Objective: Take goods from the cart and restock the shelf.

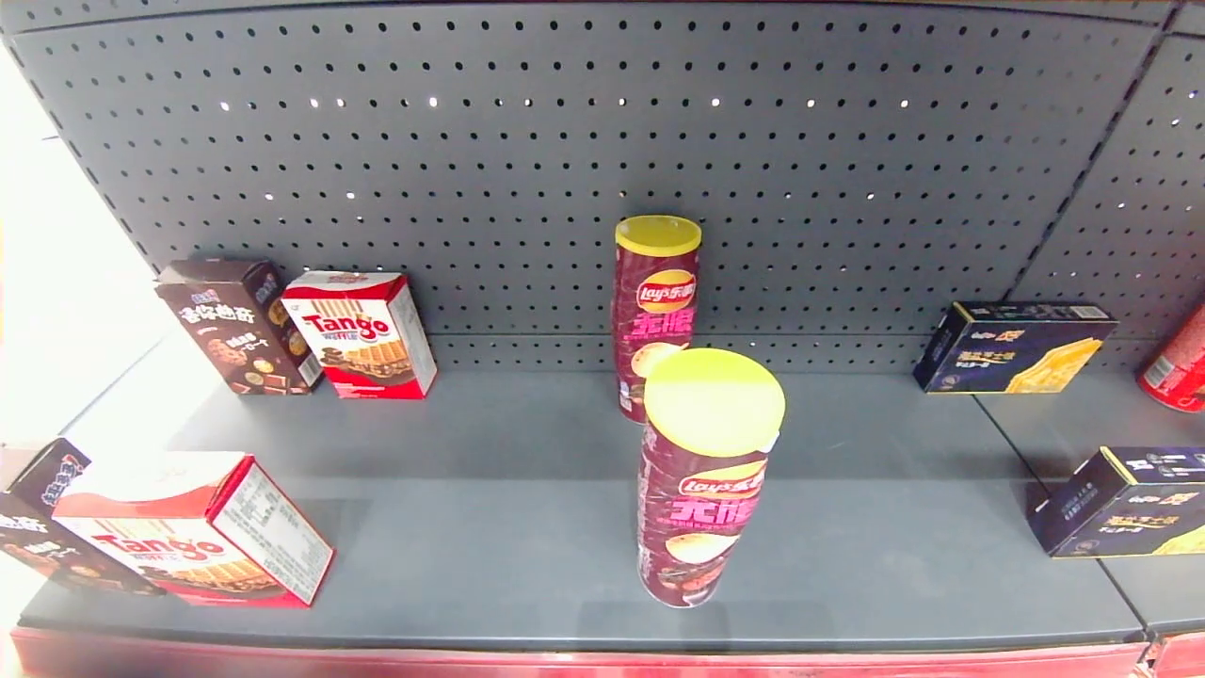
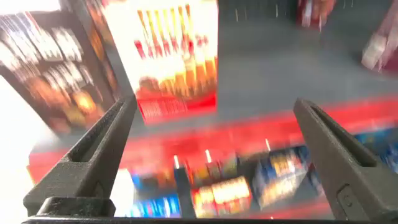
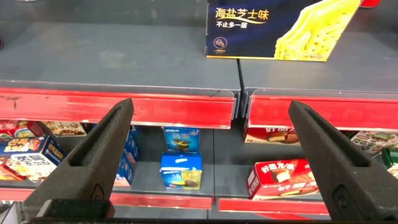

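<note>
The left gripper (image 2: 214,104) has its jaws wide apart with nothing between them. Just beyond them stand a red-and-white wafer box (image 2: 177,56) and a dark biscuit box (image 2: 56,74), side by side at the front left of the shelf (image 1: 490,527). The right gripper (image 3: 210,104) is spread and empty too, and faces the red front rail (image 3: 124,106). A navy cracker box (image 3: 280,28) lies on its long side just behind that rail (most likely the front one at the right end).

Since both grippers are empty and point at the shelf, I judge that the next item must come from the cart, so the coming move is a turn away from these goods.

In the head view, the stocked goods form at least four columns. The front chip can (image 1: 706,480) stands upright near the middle, its long axis vertical. The rear chip can (image 1: 657,301) stands upright straight behind it, against the pegboard (image 1: 565,141). Bare shelf lies on both sides of the cans.

The left arm is nearer the gap beside the wafer boxes and the right arm nearer the gap beside the navy boxes, so whichever arm picks up the item would serve its own side. At the back stand a second wafer box (image 1: 362,334) and a second navy box (image 1: 1017,347).
</note>
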Motion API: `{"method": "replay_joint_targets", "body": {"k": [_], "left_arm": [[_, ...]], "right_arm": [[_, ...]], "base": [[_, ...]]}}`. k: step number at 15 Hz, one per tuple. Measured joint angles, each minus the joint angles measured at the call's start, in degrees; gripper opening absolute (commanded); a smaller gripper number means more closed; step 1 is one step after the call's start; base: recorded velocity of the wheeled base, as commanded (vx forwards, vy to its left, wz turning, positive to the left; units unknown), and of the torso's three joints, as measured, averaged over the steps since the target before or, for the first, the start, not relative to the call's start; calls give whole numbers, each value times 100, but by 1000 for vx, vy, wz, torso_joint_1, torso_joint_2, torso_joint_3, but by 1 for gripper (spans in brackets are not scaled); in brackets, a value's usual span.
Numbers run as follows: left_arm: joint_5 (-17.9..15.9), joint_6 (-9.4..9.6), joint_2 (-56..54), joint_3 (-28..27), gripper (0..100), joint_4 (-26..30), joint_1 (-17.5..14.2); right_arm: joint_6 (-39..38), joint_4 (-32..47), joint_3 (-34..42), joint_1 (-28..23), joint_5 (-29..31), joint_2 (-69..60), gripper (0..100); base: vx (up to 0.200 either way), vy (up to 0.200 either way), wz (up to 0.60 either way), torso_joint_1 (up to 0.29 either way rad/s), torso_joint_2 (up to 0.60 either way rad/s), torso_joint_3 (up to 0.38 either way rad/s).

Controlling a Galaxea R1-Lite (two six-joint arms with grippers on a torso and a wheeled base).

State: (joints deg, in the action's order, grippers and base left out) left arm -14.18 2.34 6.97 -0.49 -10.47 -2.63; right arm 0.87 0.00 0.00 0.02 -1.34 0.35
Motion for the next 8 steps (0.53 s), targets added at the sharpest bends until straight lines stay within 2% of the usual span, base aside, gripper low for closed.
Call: {"method": "replay_joint_targets", "body": {"k": [2,8], "left_arm": [[15,-16,-358,30,100,798,184],[-104,-108,-673,39,100,752,285]], "right_arm": [[0,0,0,2,0,0,100],[0,0,0,5,0,0,100]], "base": [[0,0,0,0,0,0],[0,0,0,0,0,0]]}}
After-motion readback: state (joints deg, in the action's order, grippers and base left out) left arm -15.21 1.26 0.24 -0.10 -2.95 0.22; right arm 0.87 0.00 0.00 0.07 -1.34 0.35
